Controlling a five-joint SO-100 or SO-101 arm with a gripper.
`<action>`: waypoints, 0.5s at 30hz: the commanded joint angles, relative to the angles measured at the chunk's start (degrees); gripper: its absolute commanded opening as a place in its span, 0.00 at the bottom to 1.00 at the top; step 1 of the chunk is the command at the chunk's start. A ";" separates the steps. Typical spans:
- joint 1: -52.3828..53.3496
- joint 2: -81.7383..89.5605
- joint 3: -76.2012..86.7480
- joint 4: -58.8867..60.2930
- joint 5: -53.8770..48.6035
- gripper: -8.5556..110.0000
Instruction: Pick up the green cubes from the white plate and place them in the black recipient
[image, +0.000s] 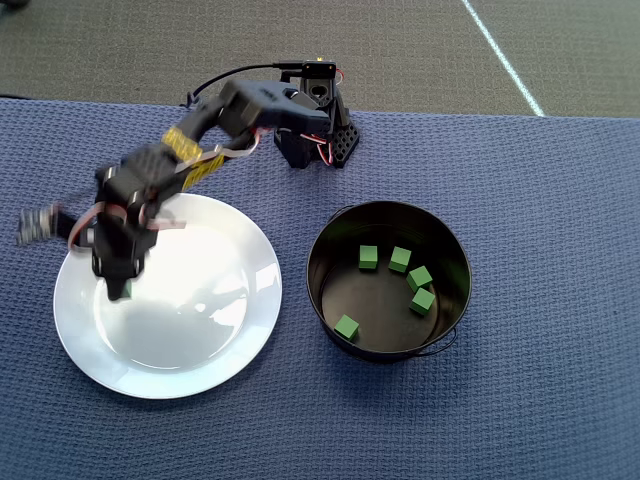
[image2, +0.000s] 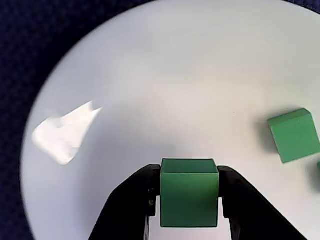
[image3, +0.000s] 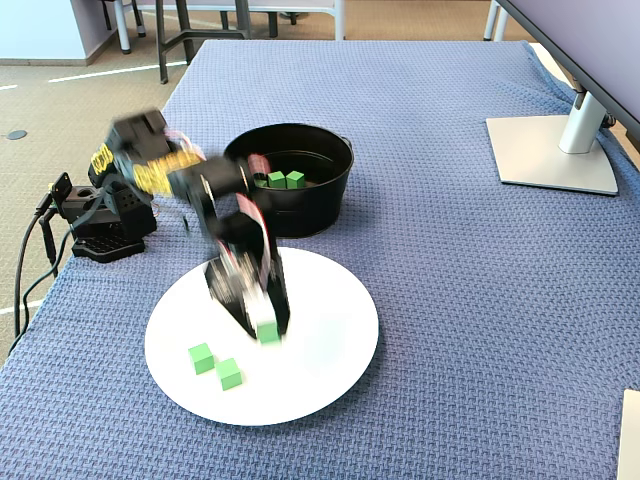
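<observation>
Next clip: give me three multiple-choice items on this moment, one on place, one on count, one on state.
1. Where is the gripper?
A. over the plate
B. over the pot
C. off the table

2. How many cubes lie in the pot?
A. two
B. five
C. eight

3. What are the jaws doing?
A. open, empty
B. shut, empty
C. shut on a cube

Key: 1 A, white plate fills the wrist view; 2 B, the overhead view shows five; 3 C, the jaws press both sides of the cube.
</observation>
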 joint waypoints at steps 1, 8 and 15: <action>-1.58 20.21 4.75 3.69 8.44 0.07; -15.29 43.24 26.72 2.72 25.84 0.07; -40.34 44.74 28.65 5.45 42.63 0.07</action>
